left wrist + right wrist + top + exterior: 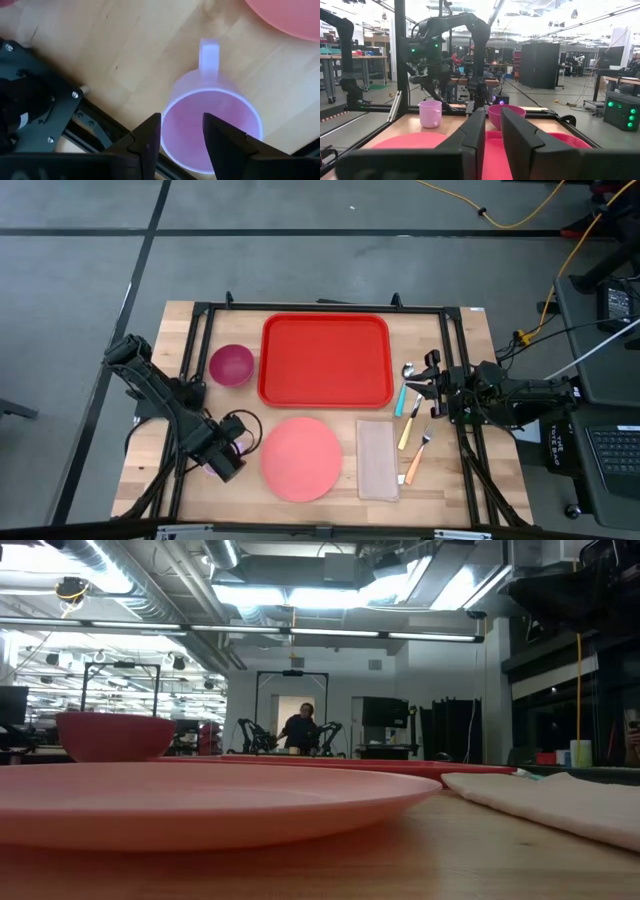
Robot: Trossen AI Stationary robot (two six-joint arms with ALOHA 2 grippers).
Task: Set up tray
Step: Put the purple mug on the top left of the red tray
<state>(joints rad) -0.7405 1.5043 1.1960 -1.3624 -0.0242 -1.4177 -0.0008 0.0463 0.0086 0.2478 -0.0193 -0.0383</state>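
Observation:
The red tray point(325, 360) lies at the table's far middle, bare. A lavender mug point(210, 125) stands upright near the table's left near corner, its handle point(209, 52) pointing toward the salmon plate point(300, 458). My left gripper point(181, 122) hangs open above the mug's mouth, pointing down; in the high view it point(222, 465) covers most of the mug. In the right wrist view the mug point(430, 114) stands clear below that arm. My right gripper point(428, 383) waits at the table's right side, fingers a narrow gap apart point(493, 115), aimed level across the tray.
A magenta bowl point(231, 365) sits left of the tray. A beige napkin point(377, 458) lies right of the plate. A spoon, knife and fork point(410, 420) lie between the napkin and my right gripper. Black frame rails point(190, 360) run along the table's sides.

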